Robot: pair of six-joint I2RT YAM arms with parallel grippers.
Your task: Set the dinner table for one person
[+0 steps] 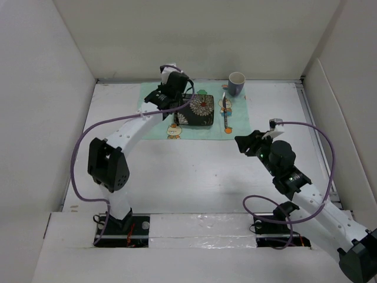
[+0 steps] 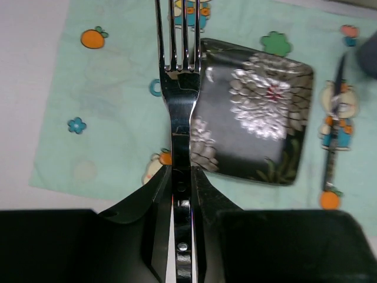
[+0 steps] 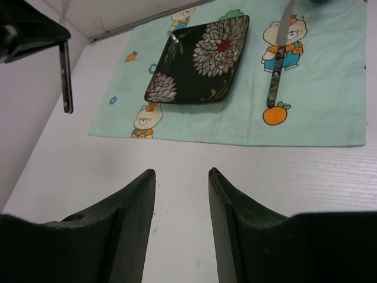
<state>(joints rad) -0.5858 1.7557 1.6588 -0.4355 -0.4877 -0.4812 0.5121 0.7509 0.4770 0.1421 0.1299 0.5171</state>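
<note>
The left hand (image 2: pixel 181 177) grips the fork (image 2: pixel 179 88), held by the left edge of the plate (image 2: pixel 253 112) and not yet laid down. Right of the plate, the knife (image 1: pixel 225 112) and cup (image 1: pixel 237 82) already sit on the table (image 1: pixel 194 171). The right hand (image 3: pixel 181 172) gapes empty.

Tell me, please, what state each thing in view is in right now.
left gripper, shut on the fork.
right gripper, open and empty.
fork, held over the cloth, left of the plate.
plate, flat on the cloth, empty.
knife, lying on the cloth right of the plate.
mug, upright at the cloth's far edge.
</note>
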